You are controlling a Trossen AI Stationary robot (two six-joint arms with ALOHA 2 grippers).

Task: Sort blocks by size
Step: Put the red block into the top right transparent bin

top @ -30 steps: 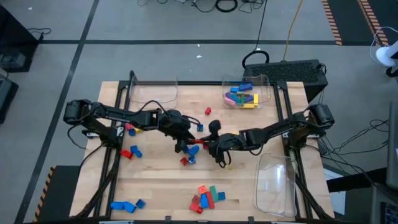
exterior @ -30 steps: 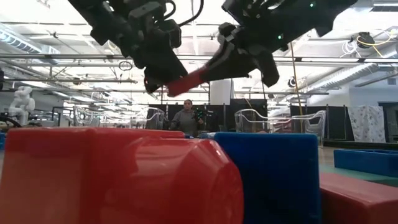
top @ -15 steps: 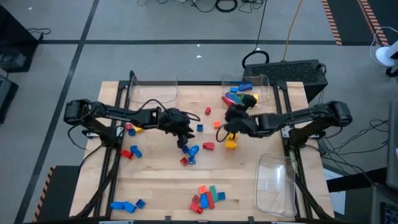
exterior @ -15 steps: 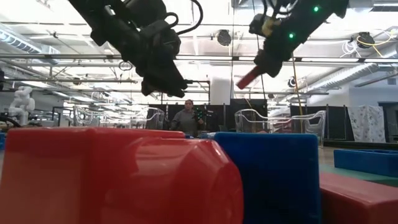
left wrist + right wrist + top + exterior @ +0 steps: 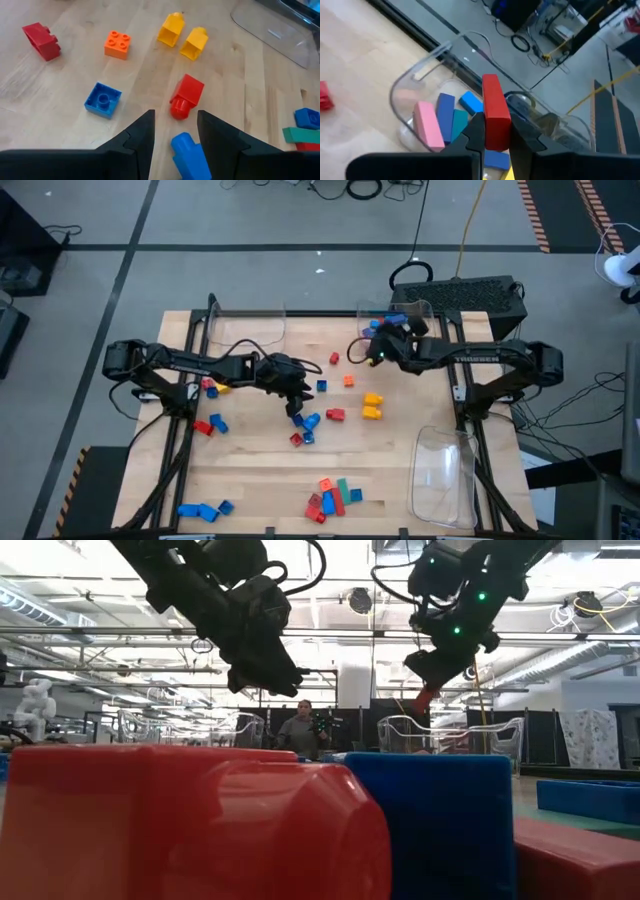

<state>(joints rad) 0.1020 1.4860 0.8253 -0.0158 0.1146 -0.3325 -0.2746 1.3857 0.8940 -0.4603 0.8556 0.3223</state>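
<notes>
A long red plastic brick, judged light, stiff and slippery, is pinched at its lower end by the right claw above the clear plastic tray; the left claw is held half-open, empty.

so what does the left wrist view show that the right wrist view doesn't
Only the left wrist view: the left tool open above the table, a blue block between its fingers and a red block just ahead, plus two yellow blocks, an orange block and a small blue block.

Only the right wrist view: the right tool shut on a red bar over a clear tray holding pink and blue blocks.

Both: their own dark fingers and the wooden table.
</notes>
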